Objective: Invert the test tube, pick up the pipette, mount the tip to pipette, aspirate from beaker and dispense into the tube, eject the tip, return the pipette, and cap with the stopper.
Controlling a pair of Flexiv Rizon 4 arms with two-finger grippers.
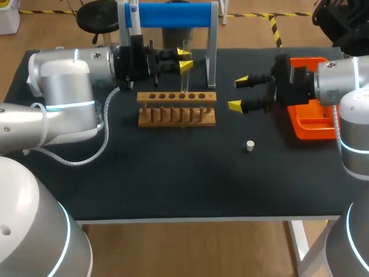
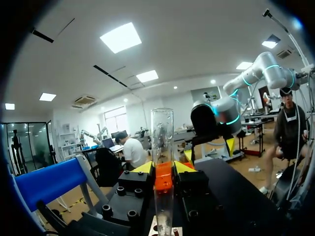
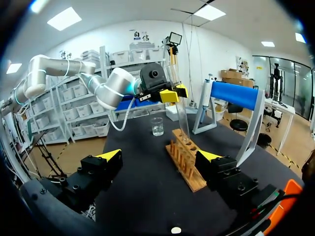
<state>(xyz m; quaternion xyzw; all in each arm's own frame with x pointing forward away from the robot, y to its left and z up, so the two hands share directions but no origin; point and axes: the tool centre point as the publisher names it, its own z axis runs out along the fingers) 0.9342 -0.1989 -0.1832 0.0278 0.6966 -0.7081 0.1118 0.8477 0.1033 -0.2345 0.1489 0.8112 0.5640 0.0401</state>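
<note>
Since the left gripper (image 1: 184, 60) is clamped on the test tube (image 1: 184, 79), which stands upright with its foot at a hole of the wooden rack (image 1: 176, 109), the tube should probably be kept plumb and lowered slowly before release. It sits squarely between the jaws, mouth up. The right gripper (image 1: 237, 93), fingers apart and empty, hangs beside the rack. The stopper (image 1: 250, 145) lies on the desk (image 1: 173, 184).
</note>
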